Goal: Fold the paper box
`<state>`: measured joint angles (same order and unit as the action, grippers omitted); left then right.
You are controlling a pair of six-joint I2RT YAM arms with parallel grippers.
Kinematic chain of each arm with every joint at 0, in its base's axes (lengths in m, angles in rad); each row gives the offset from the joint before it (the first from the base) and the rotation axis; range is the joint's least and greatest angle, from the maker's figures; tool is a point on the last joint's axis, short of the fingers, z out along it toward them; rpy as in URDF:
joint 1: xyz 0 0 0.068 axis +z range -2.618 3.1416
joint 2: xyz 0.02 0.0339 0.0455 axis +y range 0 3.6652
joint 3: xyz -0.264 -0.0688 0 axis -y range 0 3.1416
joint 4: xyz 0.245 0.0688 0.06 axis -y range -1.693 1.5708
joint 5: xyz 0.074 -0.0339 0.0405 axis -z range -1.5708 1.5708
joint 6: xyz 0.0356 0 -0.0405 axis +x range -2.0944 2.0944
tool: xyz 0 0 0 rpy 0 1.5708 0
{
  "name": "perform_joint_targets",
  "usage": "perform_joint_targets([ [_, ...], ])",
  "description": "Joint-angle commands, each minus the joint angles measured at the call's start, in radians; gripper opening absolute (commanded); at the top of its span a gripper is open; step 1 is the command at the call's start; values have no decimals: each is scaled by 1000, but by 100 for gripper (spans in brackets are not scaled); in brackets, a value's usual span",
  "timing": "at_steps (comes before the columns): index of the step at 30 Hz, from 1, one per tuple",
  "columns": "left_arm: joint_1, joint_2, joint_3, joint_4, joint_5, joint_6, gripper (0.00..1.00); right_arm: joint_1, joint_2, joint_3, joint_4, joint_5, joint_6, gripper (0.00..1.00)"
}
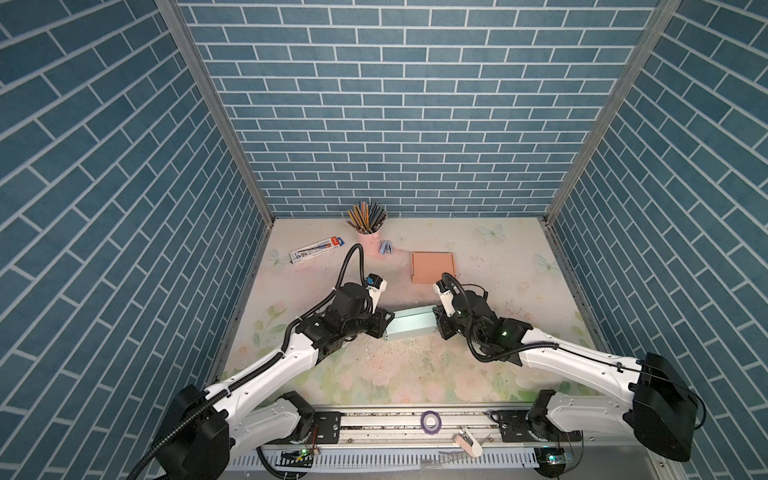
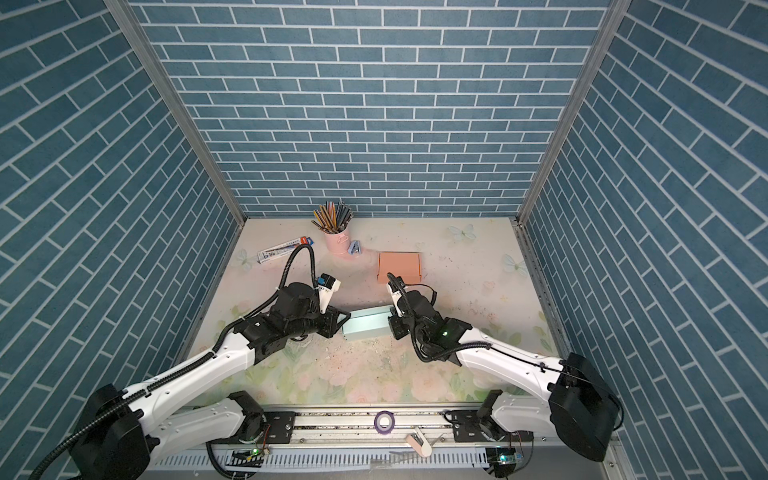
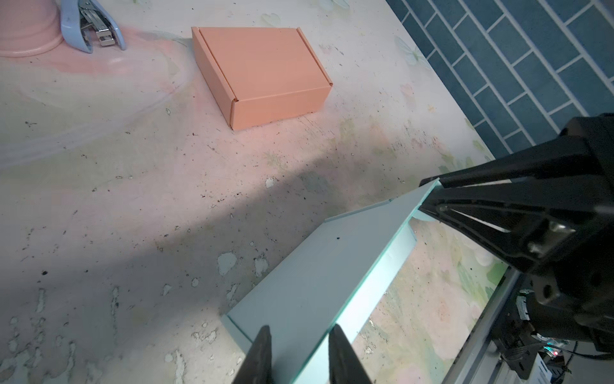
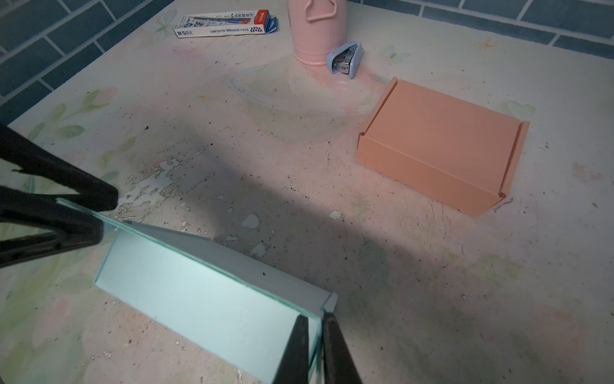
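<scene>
Two sets of jaws attend the paper box, which sits low and centre in both top views, held up above the bench between the two arms, its long ridge running left to right. It looks half-formed and tent-like: in the right wrist view a pale panel slopes from a teal-edged ridge toward the lower left of the frame. The right jaws are pressed together on the thin card at one end of that ridge, at the bottom of that frame. The left jaws stand part-way apart astride the opposite end, at the bottom of the left wrist view. Whether they actually bite the card I cannot tell.

Judging by its thinness, the box should be very light and easy to dent. It is probably stiff across each panel yet hinges freely at the creases, and smooth enough to slide out of a loose pinch. The ends of the ridge, close beside a crease, look the safest hold; a squeeze mid-panel would likely buckle it.

Both ends vanish under the black wrist housings in both top views. The underside, the inside and any tuck flaps are out of sight. A closed orange box lies above it in frame, well apart.
</scene>
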<state>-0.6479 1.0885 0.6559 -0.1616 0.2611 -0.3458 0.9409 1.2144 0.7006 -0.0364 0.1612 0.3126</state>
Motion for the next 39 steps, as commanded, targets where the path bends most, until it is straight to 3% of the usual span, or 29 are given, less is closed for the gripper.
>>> perform_joint_targets([
  [1,-9,-2,28,-15,-29,-1,29,4,22,28,2,-24,55,11],
  [19,-10,-74,-15,-83,-143,-31,35,6,33,27,-7,-4,54,5],
  [32,-64,-51,-7,-109,-232,-54,22,6,42,37,-17,13,60,4],
  [39,-87,-50,-11,-140,-278,-78,23,23,48,51,-40,54,57,4],
])
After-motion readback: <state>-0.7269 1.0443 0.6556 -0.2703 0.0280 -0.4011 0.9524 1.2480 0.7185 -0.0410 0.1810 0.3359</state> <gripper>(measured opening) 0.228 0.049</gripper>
